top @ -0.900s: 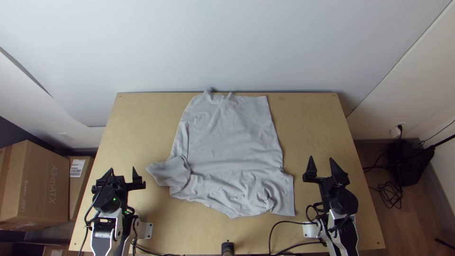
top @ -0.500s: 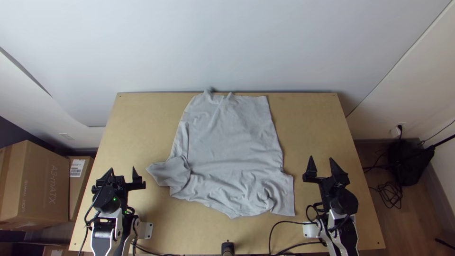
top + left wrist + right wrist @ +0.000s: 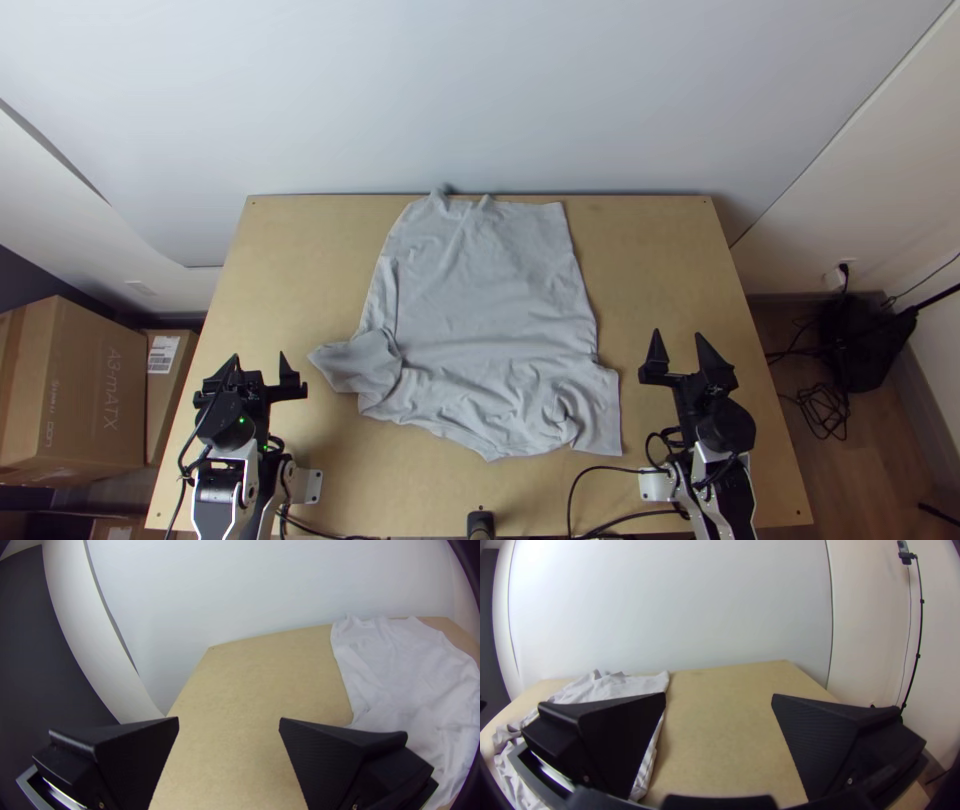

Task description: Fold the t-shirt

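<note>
Rumpled grey t-shirt point(image 3: 490, 300) on the wooden table point(image 3: 660, 260), between left gripper point(image 3: 260, 359) and right gripper point(image 3: 678, 337).

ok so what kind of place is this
Probably a robot test setup in a plain room: two robot arms mounted at a wooden table, a t-shirt spread on it with creases, and a cardboard box beside it.

The top view looks down (wrist views face the wall point(image 3: 480, 90)).

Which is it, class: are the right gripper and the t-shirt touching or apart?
Apart: the top view shows bare table between the right gripper and the t-shirt.
</note>
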`<action>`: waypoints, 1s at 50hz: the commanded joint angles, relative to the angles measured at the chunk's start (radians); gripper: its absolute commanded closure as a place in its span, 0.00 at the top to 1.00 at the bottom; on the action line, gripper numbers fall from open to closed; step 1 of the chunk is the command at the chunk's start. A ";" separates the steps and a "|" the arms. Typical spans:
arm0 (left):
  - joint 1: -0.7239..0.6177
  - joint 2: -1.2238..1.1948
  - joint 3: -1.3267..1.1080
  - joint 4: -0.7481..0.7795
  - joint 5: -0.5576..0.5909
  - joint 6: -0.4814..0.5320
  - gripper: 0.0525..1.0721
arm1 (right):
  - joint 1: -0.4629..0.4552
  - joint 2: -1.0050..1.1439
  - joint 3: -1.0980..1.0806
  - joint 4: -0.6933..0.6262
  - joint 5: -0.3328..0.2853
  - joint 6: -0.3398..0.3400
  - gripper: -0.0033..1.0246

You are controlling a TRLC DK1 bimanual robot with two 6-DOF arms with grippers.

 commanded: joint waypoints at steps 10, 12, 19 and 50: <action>-0.081 -0.002 0.019 -0.005 0.081 0.022 0.95 | 0.063 0.044 -0.004 -0.019 0.007 0.040 0.95; -0.084 -0.004 0.018 -0.005 0.081 0.022 0.95 | 0.095 0.044 -0.004 -0.019 0.007 0.037 0.95; -0.072 -0.002 0.018 -0.005 0.083 0.023 0.95 | 0.130 0.044 -0.004 -0.019 0.007 0.037 0.95; -0.153 -0.004 0.025 -0.016 0.136 0.008 0.95 | 0.152 0.041 0.028 0.037 0.001 0.003 0.95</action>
